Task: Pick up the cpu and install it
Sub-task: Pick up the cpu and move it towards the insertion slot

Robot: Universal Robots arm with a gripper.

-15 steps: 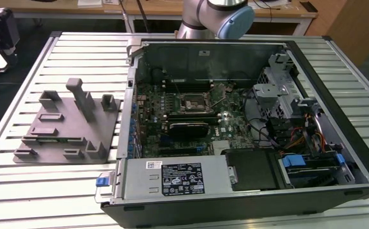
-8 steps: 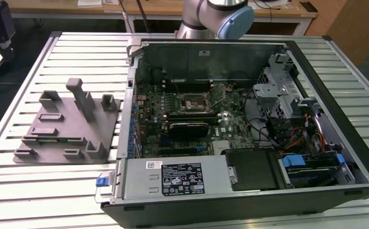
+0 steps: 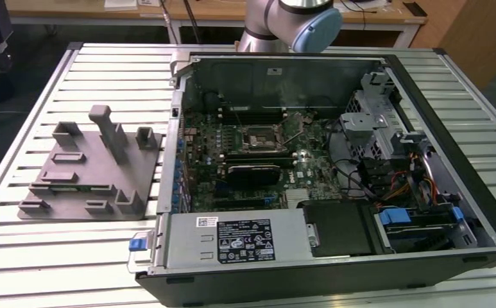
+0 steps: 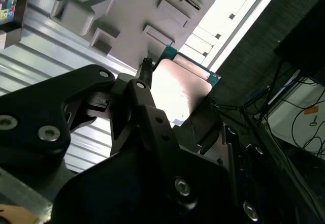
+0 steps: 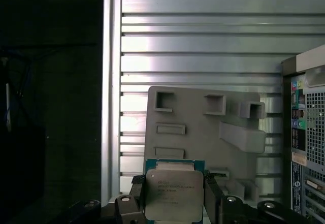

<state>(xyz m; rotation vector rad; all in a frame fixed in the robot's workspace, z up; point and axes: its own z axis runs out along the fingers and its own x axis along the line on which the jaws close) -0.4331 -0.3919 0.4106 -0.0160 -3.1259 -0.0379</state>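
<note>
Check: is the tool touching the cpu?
Touching. In the first wrist view the tool presses its fingers flush against opposite edges of the cpu, no gap; the second wrist view agrees.

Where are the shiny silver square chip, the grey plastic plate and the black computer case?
Shiny silver square cpu chip (image 5: 174,196): first wrist view, middle of metal top.
Grey plastic fixture plate (image 5: 200,135): first wrist view, bare face.
Black computer case (image 3: 333,279): exterior view, near wall.

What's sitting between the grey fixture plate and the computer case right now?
Nothing: just a narrow bare strip of slatted table separates the fixture plate from the computer case, as the first wrist view shows.
</note>
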